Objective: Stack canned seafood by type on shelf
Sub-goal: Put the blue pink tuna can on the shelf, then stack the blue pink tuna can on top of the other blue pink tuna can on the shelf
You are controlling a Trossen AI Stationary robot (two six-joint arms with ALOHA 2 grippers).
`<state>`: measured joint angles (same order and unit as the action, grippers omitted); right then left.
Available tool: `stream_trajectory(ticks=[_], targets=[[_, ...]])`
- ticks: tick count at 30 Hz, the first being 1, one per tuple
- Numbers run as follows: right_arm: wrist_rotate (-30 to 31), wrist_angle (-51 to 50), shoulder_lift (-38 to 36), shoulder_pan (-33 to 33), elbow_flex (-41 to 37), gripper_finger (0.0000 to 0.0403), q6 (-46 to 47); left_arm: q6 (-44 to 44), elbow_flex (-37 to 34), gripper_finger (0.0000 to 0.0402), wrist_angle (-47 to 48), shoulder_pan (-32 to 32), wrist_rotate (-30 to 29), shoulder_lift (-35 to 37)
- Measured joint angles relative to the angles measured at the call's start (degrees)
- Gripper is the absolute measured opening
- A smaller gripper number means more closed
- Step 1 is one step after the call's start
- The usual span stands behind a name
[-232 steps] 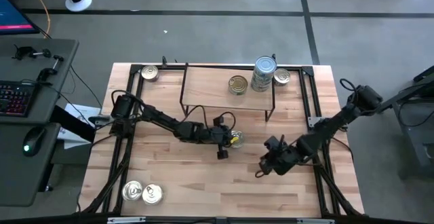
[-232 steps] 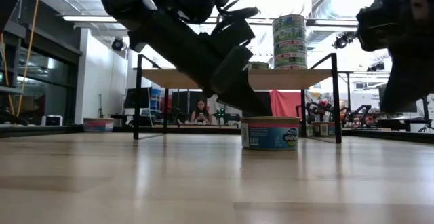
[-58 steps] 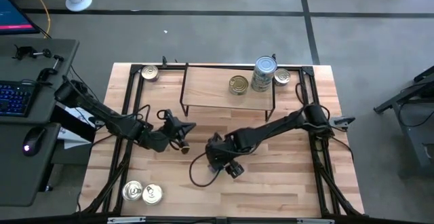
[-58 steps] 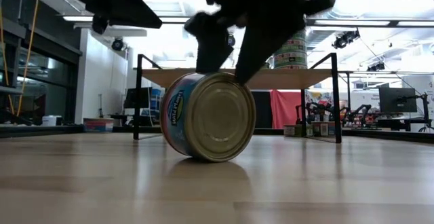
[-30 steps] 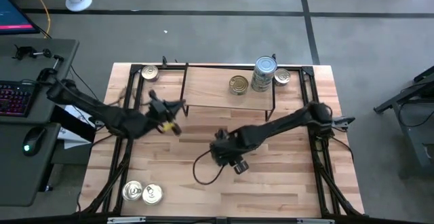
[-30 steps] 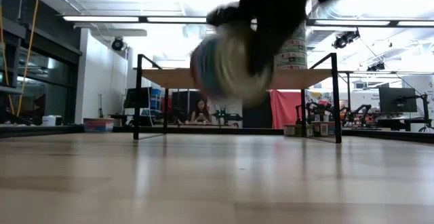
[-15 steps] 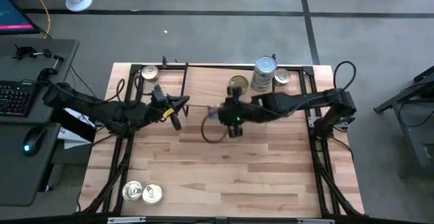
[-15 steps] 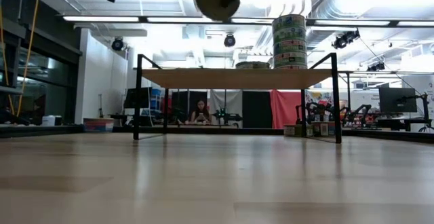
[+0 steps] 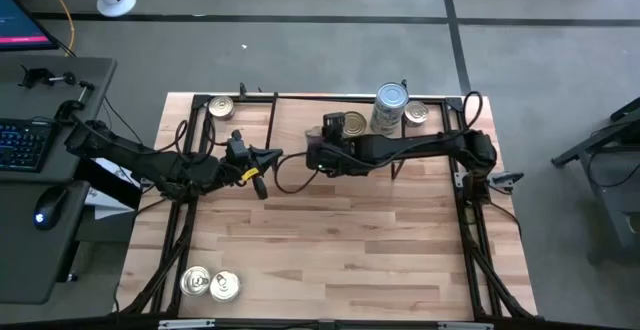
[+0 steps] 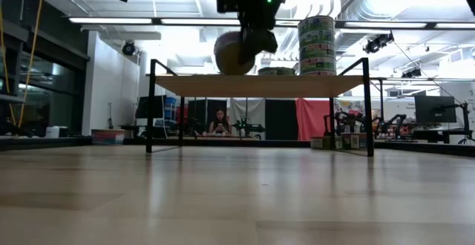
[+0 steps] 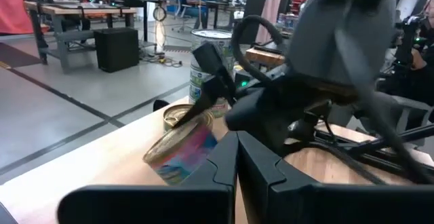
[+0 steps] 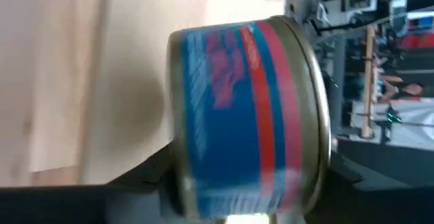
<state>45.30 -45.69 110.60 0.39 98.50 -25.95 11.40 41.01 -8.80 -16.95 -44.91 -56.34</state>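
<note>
My right gripper reaches from the table's right across the shelf and is shut on a tin with a blue and red label. The tin hangs tilted just over the shelf board's left half. Whether its low rim touches the board, I cannot tell. On the shelf to its right lie a flat gold-topped tin and a stack of tins. My left gripper hovers shut and empty off the shelf's left front corner. My right gripper pinches the tin by its two flat ends, one finger lying across the top face and the other behind the bottom face. The fingers come from the table's right, slanting down. The tin sits tilted, its label wall facing the wrist.
Loose tins lie on the table: one at the far left corner, one behind the shelf's right end, two at the near left. The black frame rails run along both sides. A cable loops under the right arm.
My right gripper has carried the tin from the middle of the table toward the far edge, first up above shelf height, then down and slightly left until it is over the shelf board. The tin has stayed tilted between the fingers.
</note>
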Motion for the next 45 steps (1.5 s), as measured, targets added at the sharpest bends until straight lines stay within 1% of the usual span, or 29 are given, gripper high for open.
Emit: stream_trajectory(ticks=[3,11,15,17,20,22,23,24,29,31,32,35,38,42,45], targets=[[1.1,0.0,0.3,-0.8,0.0,0.0224,-0.1,0.0,0.0,0.0000,0.0,0.0,-0.1,0.0],[0.5,-0.4,0.4,-1.7,0.0,0.0229,0.5,-0.4,0.0,0.0000,0.6,0.1,-0.2,0.0],[-1.5,-1.5,0.3,-0.7,0.0,0.0230,0.6,-1.0,0.0,0.0000,1.4,0.1,-0.2,0.0],[-3.5,-2.2,0.3,-0.1,0.0,0.0230,0.6,-1.0,0.0,0.0000,1.5,0.1,-0.2,0.0],[-8.8,-3.9,0.3,0.7,0.0,0.0231,0.7,-1.0,0.0,0.0000,1.5,0.1,-0.2,0.0],[-12.6,-5.9,0.3,1.5,0.2,0.0231,2.8,-1.0,0.0,0.0000,1.5,0.1,-0.2,0.0],[-15.5,-8.0,0.0,1.8,0.4,0.0231,4.7,-1.0,0.0,0.0000,1.4,0.1,-0.2,0.0],[-19.5,-9.8,-0.4,2.0,0.7,0.0231,6.8,-1.0,0.0,0.0000,1.4,0.1,-0.2,0.0],[-43.5,-14.0,-4.0,2.7,0.9,0.0232,18.4,-0.6,0.0,0.0000,1.2,0.1,-0.2,0.0],[-49.5,-16.1,-5.3,3.4,0.8,0.0232,20.9,-0.5,0.0,0.0000,1.2,0.1,-0.2,0.0],[-51.2,-16.8,-6.1,4.0,0.2,0.0232,21.5,-0.5,0.0,0.0000,1.2,0.1,-0.2,0.0],[-52.2,-18.1,-10.3,6.4,-5.3,0.0232,23.8,-0.4,0.0,0.0000,1.2,0.1,0.4,0.0],[-52.5,-15.3,-17.1,9.0,-16.2,0.0232,30.2,1.4,0.0,0.0000,1.2,0.1,1.3,0.1],[-52.2,-10.7,-28.7,12.0,-31.1,0.0232,46.0,3.0,0.0,0.0000,1.3,0.2,2.7,0.8],[-51.8,-11.2,-36.6,14.1,-39.7,0.0232,61.3,3.6,0.0,0.0000,1.2,0.9,4.4,1.7]])
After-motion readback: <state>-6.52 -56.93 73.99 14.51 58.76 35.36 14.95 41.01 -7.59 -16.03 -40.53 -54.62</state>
